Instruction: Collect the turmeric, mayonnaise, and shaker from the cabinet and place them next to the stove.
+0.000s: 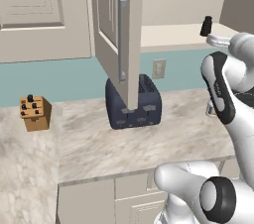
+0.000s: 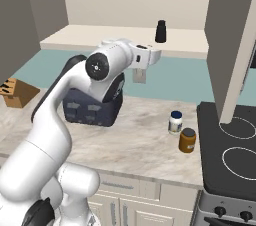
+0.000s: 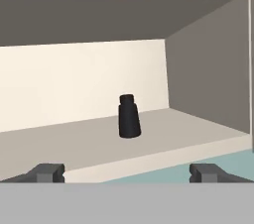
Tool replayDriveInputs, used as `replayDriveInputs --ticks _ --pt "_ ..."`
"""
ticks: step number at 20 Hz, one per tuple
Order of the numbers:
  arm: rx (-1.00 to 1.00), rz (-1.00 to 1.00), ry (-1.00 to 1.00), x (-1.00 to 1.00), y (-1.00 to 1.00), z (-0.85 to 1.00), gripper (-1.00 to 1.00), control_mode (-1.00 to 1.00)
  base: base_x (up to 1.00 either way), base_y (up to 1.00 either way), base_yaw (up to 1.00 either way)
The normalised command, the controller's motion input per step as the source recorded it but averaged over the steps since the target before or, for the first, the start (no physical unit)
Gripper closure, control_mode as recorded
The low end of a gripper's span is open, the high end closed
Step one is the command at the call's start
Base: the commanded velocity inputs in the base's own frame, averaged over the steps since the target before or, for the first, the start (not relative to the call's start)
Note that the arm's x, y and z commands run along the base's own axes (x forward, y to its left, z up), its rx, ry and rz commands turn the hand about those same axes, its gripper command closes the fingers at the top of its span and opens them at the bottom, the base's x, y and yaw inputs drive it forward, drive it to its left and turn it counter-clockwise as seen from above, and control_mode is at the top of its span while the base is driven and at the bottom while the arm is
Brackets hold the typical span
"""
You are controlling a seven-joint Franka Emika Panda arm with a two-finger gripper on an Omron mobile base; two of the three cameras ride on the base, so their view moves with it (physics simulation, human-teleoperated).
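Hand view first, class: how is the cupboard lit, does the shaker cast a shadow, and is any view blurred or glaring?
Hand view: the shaker stands sharp on an evenly lit cream shelf with no clear cast shadow; the underside of the shelf above is dark grey. Right base view: flat, soft light, no glare on the stove. Left base view: crisp throughout, no blur, the toaster shaded beneath the open door.

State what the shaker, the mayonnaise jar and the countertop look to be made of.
Shaker: matte black all over, no glints; plastic or coated metal, unclear which.
Mayonnaise: white body, dark blue lid, pale label; plastic or glass, unclear.
Countertop: beige with grey veining, marble-like stone, smooth and dull.
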Motion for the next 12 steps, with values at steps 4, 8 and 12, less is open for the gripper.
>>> replayDriveInputs --ticks 4,8,12 --pt "0.0 0.0 0.01 0.05 0.0 0.0 -1.0 -1.0 0.0 0.0 0.0" --pt "0.0 0.0 0.01 0.05 -0.06 0.06 -1.0 -1.0 0.0 0.0 0.0" --pt "0.0 -0.01 0.0 0.0 -0.1 0.18 -1.0 -1.0 0.0 0.0 0.0"
